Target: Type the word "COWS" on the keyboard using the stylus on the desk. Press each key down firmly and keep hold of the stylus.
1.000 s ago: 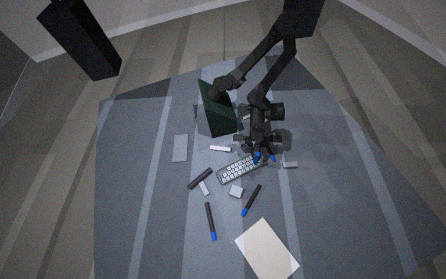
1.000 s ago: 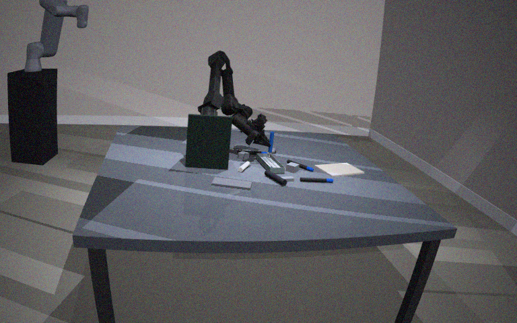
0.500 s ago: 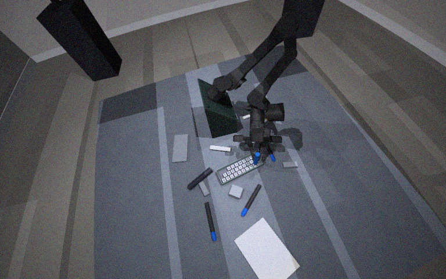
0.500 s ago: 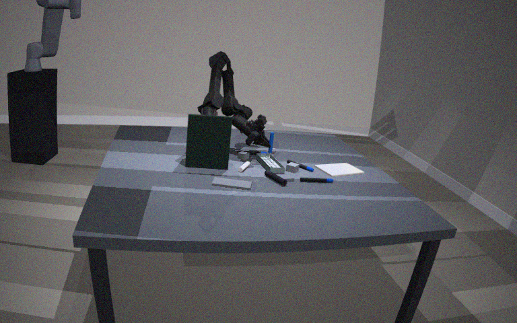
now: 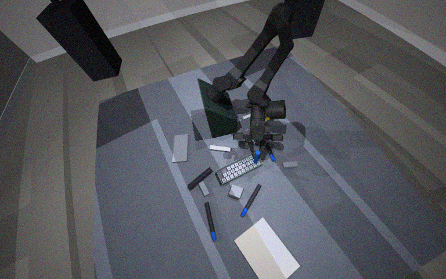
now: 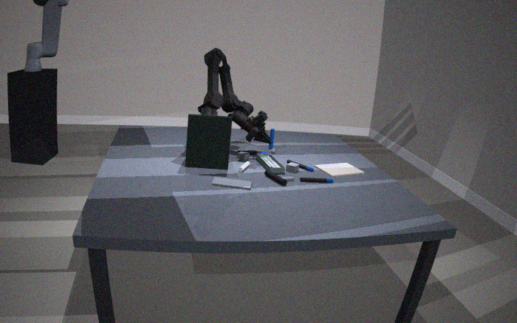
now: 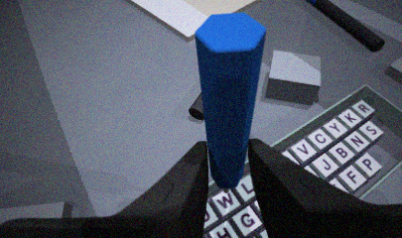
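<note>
My gripper [image 5: 258, 150] [image 6: 270, 140] [image 7: 227, 149] is shut on the blue stylus [image 5: 256, 157] [image 6: 272, 138] [image 7: 230, 94], which stands about upright. They are over the right end of the keyboard [image 5: 237, 170] [image 6: 270, 161] [image 7: 342, 153] in the top view. In the wrist view the visible lower end of the stylus is at the upper edge of the W key [image 7: 225, 200], beside the L key [image 7: 245, 185]. Whether it touches a key cannot be told. The C key [image 7: 320, 141] and S key [image 7: 371, 130] show to the right. The O key cannot be made out; fingers hide part of the keys.
A dark green upright block [image 5: 218, 117] [image 6: 208, 142] stands left of the gripper. A grey cube [image 5: 236, 192] [image 6: 292, 167] [image 7: 293, 76] is near the keyboard. Several blue-tipped black pens, a black rod [image 5: 200, 178] [image 6: 275, 177], a white stick [image 5: 220, 148] [image 6: 244, 166] and a pale pad [image 5: 259, 247] [image 6: 338, 169] lie around.
</note>
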You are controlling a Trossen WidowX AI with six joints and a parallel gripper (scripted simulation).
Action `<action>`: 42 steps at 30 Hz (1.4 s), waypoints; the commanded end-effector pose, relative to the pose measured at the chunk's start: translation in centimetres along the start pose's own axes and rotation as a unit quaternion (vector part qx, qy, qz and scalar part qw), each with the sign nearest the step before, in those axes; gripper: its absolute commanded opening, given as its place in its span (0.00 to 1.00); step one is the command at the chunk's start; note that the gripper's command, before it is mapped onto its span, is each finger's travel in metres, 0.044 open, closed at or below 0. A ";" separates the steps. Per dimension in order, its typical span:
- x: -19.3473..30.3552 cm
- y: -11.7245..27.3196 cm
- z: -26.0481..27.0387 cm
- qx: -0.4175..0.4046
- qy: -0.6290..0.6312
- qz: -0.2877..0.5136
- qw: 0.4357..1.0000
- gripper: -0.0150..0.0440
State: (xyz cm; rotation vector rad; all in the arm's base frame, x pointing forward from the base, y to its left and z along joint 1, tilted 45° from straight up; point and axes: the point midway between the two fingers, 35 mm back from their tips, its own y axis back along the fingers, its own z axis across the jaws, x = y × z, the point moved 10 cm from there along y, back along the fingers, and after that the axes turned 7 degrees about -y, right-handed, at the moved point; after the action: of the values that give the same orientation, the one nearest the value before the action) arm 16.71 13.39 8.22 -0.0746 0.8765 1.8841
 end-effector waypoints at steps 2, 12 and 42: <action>-0.8 0.5 0.1 -0.001 0.001 0.001 1.000 0.39; -1.7 0.6 -0.1 0.010 -0.003 -0.003 1.000 0.36; -7.3 -3.9 -5.8 0.221 -0.126 -0.028 0.967 0.25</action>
State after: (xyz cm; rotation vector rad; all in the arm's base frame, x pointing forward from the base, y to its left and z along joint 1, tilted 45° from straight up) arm 21.53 5.21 5.09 0.3869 1.0771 1.5653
